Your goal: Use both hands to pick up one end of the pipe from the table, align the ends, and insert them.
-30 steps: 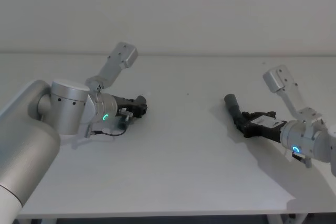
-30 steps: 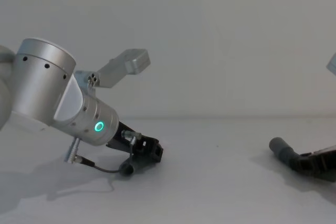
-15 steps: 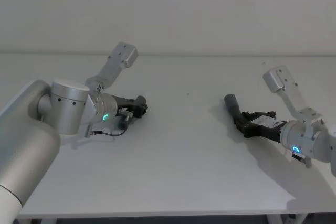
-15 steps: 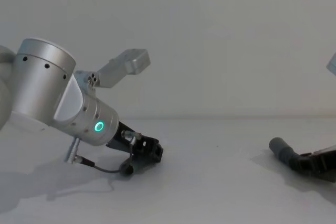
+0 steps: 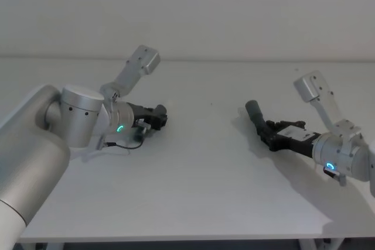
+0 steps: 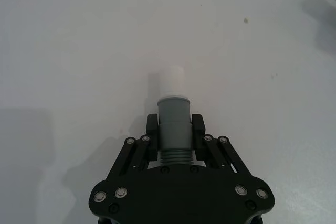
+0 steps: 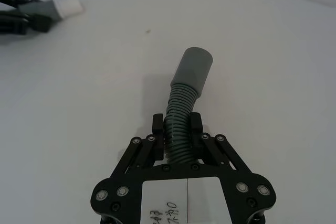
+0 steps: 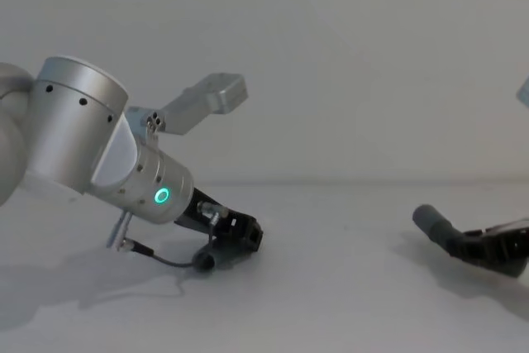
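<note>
Two grasps are holding: the left gripper [image 6: 174, 128] is clamping the short stub [image 6: 174, 155] on its smooth grey cuff [image 6: 173, 114], with the white tip [image 6: 171, 81] pointing out over the table [image 5: 199, 174]. The right gripper [image 7: 177, 126] is pinching the ribbed hose [image 7: 180, 109] on its ribs, a little behind its wider cuff [image 7: 192, 66]. In the head view both ends are sitting low, whether lifted or touching the surface I cannot tell, and well apart, roughly facing each other across the table's middle. Picking up is looking done or nearly so. Bringing the ends together, lining the white tip up with the wide cuff and pushing it in are all waiting.
</note>
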